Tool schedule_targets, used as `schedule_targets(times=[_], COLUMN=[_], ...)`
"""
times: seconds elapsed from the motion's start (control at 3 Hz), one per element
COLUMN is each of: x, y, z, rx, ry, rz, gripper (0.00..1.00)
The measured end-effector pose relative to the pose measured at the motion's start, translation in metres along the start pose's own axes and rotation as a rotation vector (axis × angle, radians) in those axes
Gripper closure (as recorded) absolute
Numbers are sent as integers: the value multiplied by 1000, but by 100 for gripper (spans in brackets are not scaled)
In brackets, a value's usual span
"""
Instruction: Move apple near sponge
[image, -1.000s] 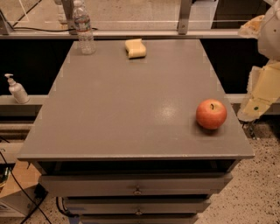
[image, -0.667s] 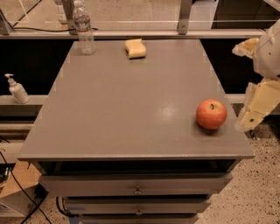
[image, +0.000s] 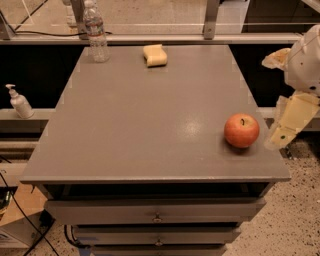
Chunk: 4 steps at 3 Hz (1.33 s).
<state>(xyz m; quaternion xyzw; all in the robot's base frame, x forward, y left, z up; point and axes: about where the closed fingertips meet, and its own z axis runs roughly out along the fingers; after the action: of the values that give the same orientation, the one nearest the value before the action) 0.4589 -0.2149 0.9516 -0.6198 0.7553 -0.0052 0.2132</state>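
The red-orange apple sits on the grey table near its right front corner. The pale yellow sponge lies at the far edge of the table, well away from the apple. My gripper hangs just off the table's right edge, to the right of the apple and not touching it. It is open and empty, with one cream finger high and the other reaching down beside the apple.
A clear plastic water bottle stands at the table's far left corner, left of the sponge. A soap dispenser stands on a ledge left of the table. Drawers sit under the table top. A rail runs behind the table.
My gripper has come down and a little to the left, closer to the apple's right side. The apple and the sponge have not moved.
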Motion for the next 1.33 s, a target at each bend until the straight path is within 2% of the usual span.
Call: schedule_targets(times=[0.67, 1.0, 1.33], x=[-6, -2, 10], y=[2, 11, 14], z=[61, 89, 107], rx=[-96, -137, -155], ry=[-98, -100, -81], rz=[52, 84, 114], gripper=[0, 0, 18])
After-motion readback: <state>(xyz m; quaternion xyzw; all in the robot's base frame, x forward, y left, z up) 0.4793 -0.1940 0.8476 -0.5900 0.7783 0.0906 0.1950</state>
